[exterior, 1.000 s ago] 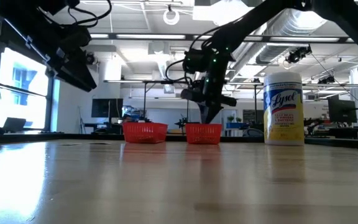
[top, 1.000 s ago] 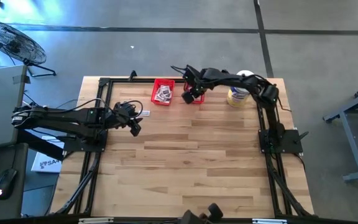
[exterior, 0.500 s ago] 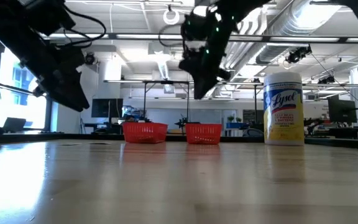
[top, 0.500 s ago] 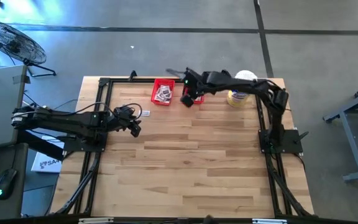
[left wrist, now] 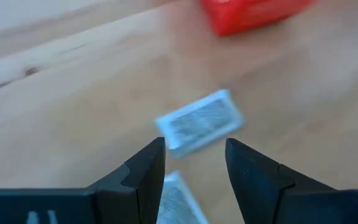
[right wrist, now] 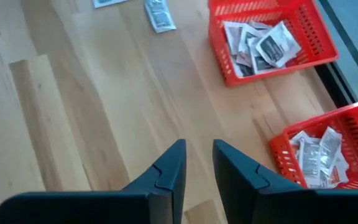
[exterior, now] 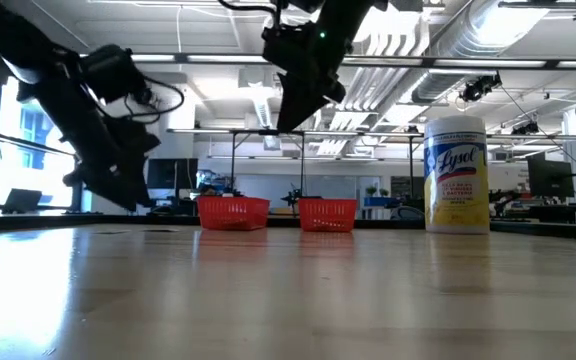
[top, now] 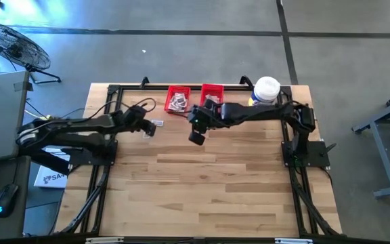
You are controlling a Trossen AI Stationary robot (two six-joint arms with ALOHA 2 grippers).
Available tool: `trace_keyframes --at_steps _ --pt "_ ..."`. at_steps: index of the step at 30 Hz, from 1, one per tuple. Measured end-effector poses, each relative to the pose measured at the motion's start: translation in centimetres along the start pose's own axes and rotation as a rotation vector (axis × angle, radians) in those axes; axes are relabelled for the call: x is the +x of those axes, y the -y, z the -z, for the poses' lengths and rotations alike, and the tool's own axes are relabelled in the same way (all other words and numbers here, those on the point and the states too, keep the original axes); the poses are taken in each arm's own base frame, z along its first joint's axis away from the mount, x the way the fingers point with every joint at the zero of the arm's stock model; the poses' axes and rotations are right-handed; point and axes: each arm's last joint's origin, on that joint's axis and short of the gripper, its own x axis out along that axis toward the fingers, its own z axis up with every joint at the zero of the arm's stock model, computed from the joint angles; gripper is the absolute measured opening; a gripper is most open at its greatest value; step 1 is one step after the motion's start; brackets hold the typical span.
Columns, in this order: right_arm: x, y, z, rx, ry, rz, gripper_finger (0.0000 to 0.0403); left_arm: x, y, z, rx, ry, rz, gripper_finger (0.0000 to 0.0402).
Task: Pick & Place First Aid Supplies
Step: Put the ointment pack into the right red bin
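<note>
Working at my big wooden table (top: 202, 176), I have two arms out, and each one is where it is for a reason. My tall wipes jar (exterior: 456, 175) stands at the far right edge, out of the way, because it is not one of the things I sort. My two red bins sit side by side at the far edge, the left bin (top: 177, 100) and the right bin (top: 212, 91), so both arms can reach them. Both already hold little packets, so I think much of the job is done. My right gripper (top: 197, 137) hangs high over bare wood in front of the bins, holding nothing, its fingers (right wrist: 166, 171) just a small way apart. I think it waits there so it does not bump my other arm. My left gripper (top: 146, 130) is low over the last loose packets (top: 156, 123), which lie on the table just left of the left bin. Its fingers (left wrist: 145, 165) are part open and empty, with one packet (left wrist: 199, 121) just past the tips and another (left wrist: 178, 202) between them, ready for a grab.
</note>
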Motion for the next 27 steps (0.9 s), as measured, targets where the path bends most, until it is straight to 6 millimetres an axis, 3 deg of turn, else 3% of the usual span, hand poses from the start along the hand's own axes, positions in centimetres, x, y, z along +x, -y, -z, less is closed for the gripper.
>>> trace_keyframes --at_steps 10,27 --pt "-0.3 -0.9 0.2 -0.016 0.003 -0.009 0.0074 3.8 -0.6 0.1 -0.159 -0.034 -0.088 0.0165" --pt "-0.1 -0.6 -0.1 -0.023 0.029 -0.004 0.0074 4.8 1.0 1.9 -0.205 0.004 -0.194 0.0165"
